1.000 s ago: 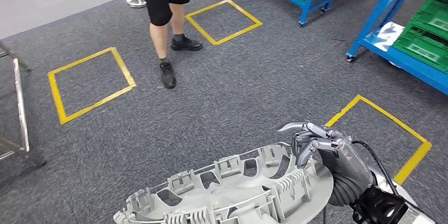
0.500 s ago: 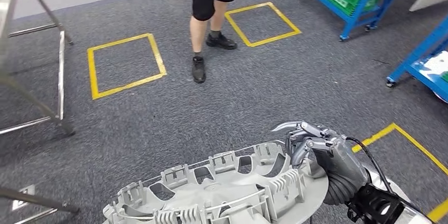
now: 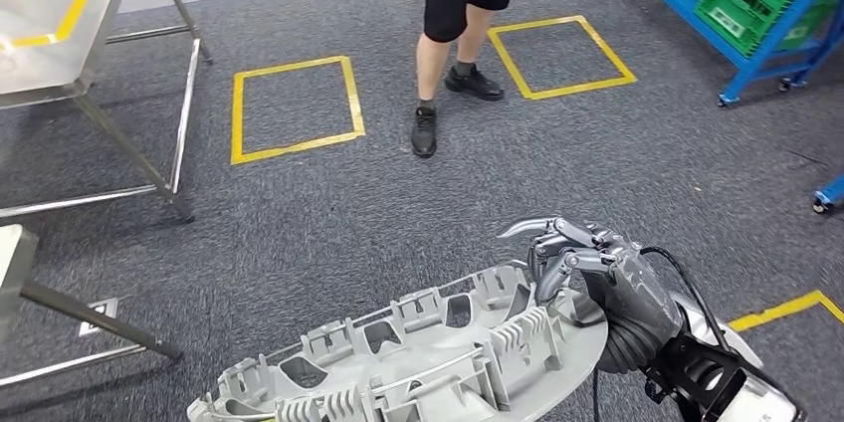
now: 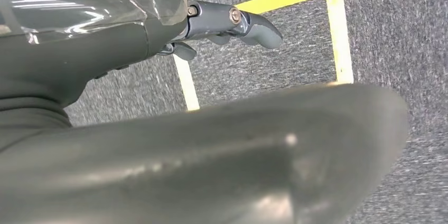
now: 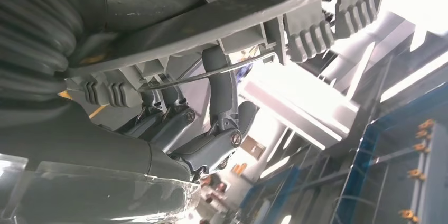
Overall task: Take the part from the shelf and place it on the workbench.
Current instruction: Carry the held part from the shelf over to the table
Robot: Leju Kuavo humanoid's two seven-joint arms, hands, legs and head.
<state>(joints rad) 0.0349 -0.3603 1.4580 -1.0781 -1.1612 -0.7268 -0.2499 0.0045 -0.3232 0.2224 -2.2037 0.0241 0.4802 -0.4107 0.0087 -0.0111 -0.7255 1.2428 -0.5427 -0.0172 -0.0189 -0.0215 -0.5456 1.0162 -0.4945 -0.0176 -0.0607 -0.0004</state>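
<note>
Part (image 3: pixel 418 362), grey and ribbed, is gripped at its edge by the right hand (image 3: pixel 587 273); left hand (image 4: pixel 232 20) grip unclear; bench (image 3: pixel 60 14) lies well apart.

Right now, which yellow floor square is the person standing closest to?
The right-hand yellow square: the person's rear shoe sits at its left edge, while the left yellow square lies apart.

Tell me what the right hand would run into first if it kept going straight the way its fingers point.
Probably nothing close: the right hand, gripping the grey part, points over bare carpet; the person's shoe lies roughly ahead, though depth is unclear.
</note>
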